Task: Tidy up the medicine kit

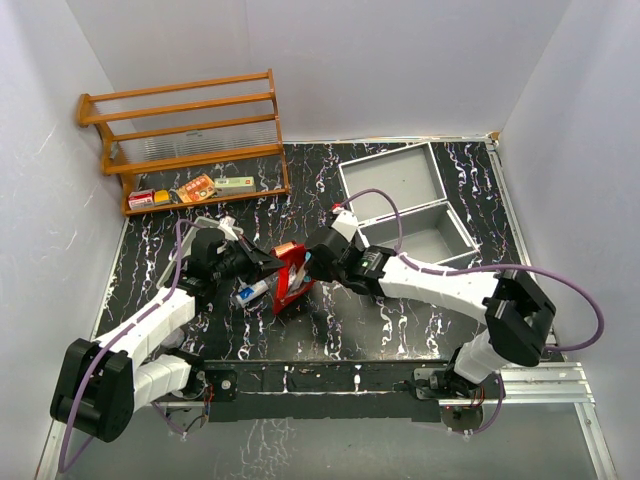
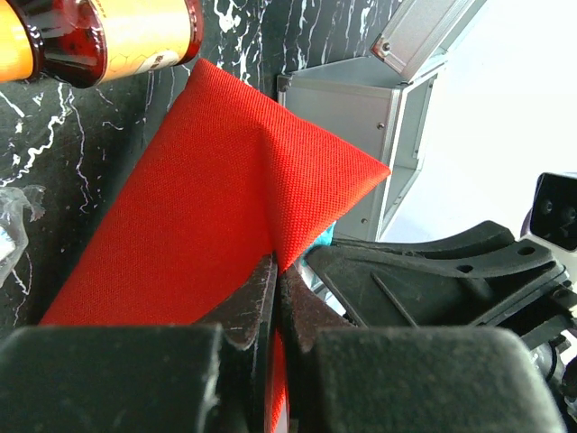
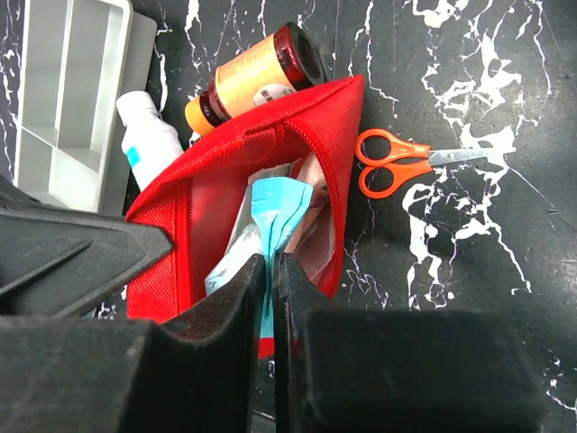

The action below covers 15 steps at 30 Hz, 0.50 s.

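The red fabric pouch (image 1: pixel 291 276) stands open in the middle of the table. My left gripper (image 1: pixel 268 264) is shut on the pouch's edge; in the left wrist view the red cloth (image 2: pixel 216 198) is pinched between the fingertips (image 2: pixel 278 271). My right gripper (image 1: pixel 312 264) is shut on a light blue packet (image 3: pixel 279 212) that sits partly inside the pouch's mouth (image 3: pixel 198 207), among other clear-wrapped items. A brown medicine bottle (image 3: pixel 257 77), a white bottle (image 3: pixel 149 135) and orange-handled scissors (image 3: pixel 397 162) lie on the table around the pouch.
An open grey case (image 1: pixel 405 200) lies at the back right, close behind the right arm. A wooden rack (image 1: pixel 190 130) with small boxes on its bottom shelf stands at the back left. A white tube (image 1: pixel 250 292) lies left of the pouch.
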Each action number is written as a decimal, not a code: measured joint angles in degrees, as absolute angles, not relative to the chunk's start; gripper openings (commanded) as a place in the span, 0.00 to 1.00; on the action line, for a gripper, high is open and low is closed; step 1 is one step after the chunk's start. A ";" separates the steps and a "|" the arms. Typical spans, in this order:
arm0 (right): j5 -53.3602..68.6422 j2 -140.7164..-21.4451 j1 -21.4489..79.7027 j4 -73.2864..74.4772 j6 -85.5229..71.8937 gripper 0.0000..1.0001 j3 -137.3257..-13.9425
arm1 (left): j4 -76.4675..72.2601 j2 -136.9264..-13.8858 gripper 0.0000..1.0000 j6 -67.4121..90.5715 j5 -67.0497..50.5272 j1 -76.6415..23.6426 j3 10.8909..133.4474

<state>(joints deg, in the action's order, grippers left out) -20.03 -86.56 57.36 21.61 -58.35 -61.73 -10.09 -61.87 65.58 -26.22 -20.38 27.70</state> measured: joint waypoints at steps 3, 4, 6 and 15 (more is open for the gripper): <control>-20.10 -87.64 57.34 20.73 -59.29 0.09 -61.73 | -9.32 -61.87 0.00 65.14 -26.06 -20.38 27.70; -20.14 -87.81 57.34 20.47 -59.70 0.09 -61.76 | -8.97 -61.87 0.00 65.01 -26.00 -20.38 27.70; -20.25 -88.38 57.34 20.25 -60.62 0.10 -62.13 | -8.69 -61.93 0.00 64.97 -25.96 -20.38 27.70; -21.39 -91.55 57.34 19.03 -64.64 0.12 -63.83 | -8.51 -62.17 0.00 64.93 -25.96 -20.38 27.70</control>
<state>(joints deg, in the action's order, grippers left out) -21.39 -91.55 57.34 19.03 -64.64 -63.83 -8.51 -62.17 64.93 -25.96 -20.38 27.70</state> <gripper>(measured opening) 0.112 0.009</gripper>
